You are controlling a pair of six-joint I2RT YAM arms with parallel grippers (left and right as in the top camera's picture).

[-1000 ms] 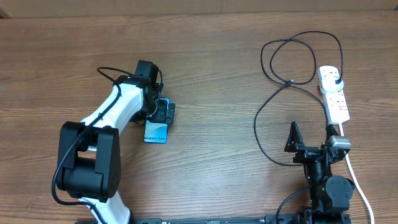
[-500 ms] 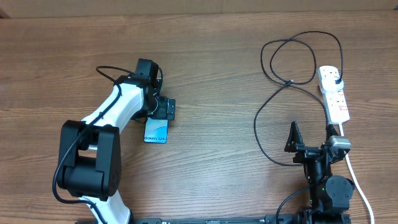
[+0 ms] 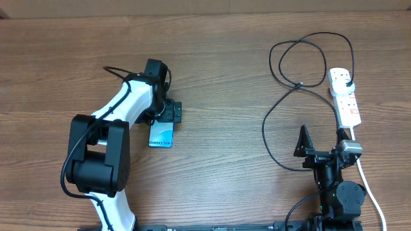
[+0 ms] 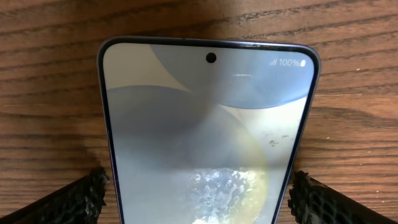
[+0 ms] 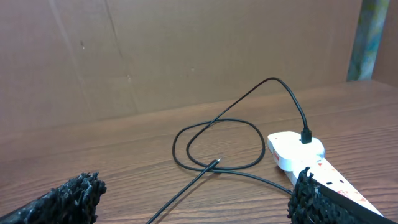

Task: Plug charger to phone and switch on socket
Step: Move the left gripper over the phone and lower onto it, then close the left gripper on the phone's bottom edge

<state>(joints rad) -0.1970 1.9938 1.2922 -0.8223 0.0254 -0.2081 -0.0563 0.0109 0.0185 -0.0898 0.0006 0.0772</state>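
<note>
The phone [image 3: 161,136] lies flat on the wooden table with its light blue screen up. It fills the left wrist view [image 4: 205,124]. My left gripper [image 3: 169,113] is low over its far end, open, with one finger on each side of it [image 4: 199,202] and a thin strip of wood showing between. The black charger cable [image 3: 282,96] lies looped at the right. Its connector tip [image 3: 298,85] lies loose on the table [image 5: 214,163]. Its plug [image 3: 347,82] sits in the white socket strip [image 3: 347,102], which also shows in the right wrist view [image 5: 292,152]. My right gripper [image 3: 320,146] is open and empty [image 5: 198,183], near the table's front edge.
The strip's white cord [image 3: 372,192] runs down past my right arm to the front right. A brown cardboard wall [image 5: 186,50] stands behind the table. Bare wood lies between the phone and the cable.
My left arm's elbow has shifted a little to the right while its gripper stays over the phone's far end. The phone, the cable and the right arm have not moved.
</note>
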